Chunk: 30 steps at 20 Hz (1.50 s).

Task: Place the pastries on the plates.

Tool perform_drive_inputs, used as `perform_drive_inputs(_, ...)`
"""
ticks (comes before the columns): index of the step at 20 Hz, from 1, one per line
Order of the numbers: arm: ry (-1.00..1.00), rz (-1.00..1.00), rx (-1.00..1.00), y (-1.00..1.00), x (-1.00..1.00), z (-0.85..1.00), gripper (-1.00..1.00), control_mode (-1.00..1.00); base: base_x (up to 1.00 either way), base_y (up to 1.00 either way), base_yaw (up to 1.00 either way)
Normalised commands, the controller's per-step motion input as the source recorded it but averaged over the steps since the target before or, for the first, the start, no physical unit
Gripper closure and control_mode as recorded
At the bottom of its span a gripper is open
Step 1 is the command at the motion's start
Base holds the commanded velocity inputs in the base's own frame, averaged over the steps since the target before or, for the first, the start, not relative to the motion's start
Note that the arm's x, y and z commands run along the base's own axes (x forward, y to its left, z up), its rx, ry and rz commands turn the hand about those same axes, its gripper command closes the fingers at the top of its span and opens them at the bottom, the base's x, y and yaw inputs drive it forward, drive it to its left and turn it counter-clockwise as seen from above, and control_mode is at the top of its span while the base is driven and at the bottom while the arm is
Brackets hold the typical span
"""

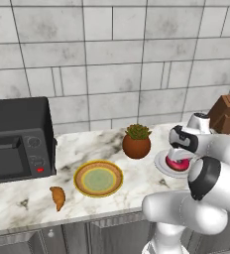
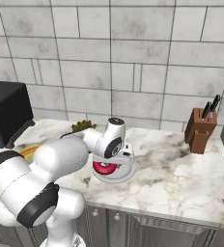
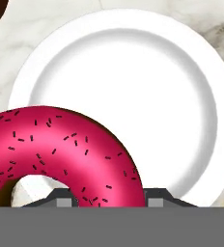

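Observation:
My gripper (image 1: 179, 158) (image 2: 109, 161) (image 3: 108, 195) is shut on the magenta-frosted ring donut (image 1: 178, 163) (image 2: 105, 168) (image 3: 61, 140). It holds the donut low over the plain white plate (image 1: 161, 163) (image 2: 125, 173) (image 3: 133, 72), toward the plate's near rim. Whether the donut touches the plate I cannot tell. The golden-brown croissant (image 1: 58, 197) lies on the counter near the front edge, left of the yellow-rimmed plate with a green centre (image 1: 78, 181). A sliver of that plate (image 2: 29, 150) shows behind my arm in the right base view.
A round brown pot with a green plant (image 1: 136, 145) (image 2: 82, 126) stands between the two plates, towards the wall. A black microwave (image 1: 18, 139) (image 2: 5, 116) sits at the left and a wooden knife block (image 1: 225, 114) (image 2: 199, 129) at the right.

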Motion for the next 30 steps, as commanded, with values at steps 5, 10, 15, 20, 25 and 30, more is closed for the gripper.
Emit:
perform_drive_inputs(5, 0.0, 0.0, 0.0, -0.09, 0.15, -0.12, 1.0, -1.0, 0.0, 0.0, 0.0)
perform_drive_inputs(10, 0.0, 0.0, 0.0, -0.22, 0.11, -0.1, 1.0, -1.0, 0.0, 0.0, 0.0)
perform_drive_inputs(15, -0.01, 0.0, 0.0, -0.06, 0.14, -0.16, 1.0, -1.0, 0.0, 0.0, 0.0)
perform_drive_inputs(20, -0.01, 0.0, 0.0, 0.0, 0.19, -0.18, 1.0, -1.0, 0.0, 0.0, 0.0)
perform_drive_inputs(25, -0.02, 0.0, 0.0, -0.01, 0.25, -0.14, 1.0, -1.0, 0.0, 0.0, 0.0)
perform_drive_inputs(30, -0.04, 0.0, 0.0, -0.07, 0.29, -0.17, 1.0, -1.0, 0.0, 0.0, 0.0)
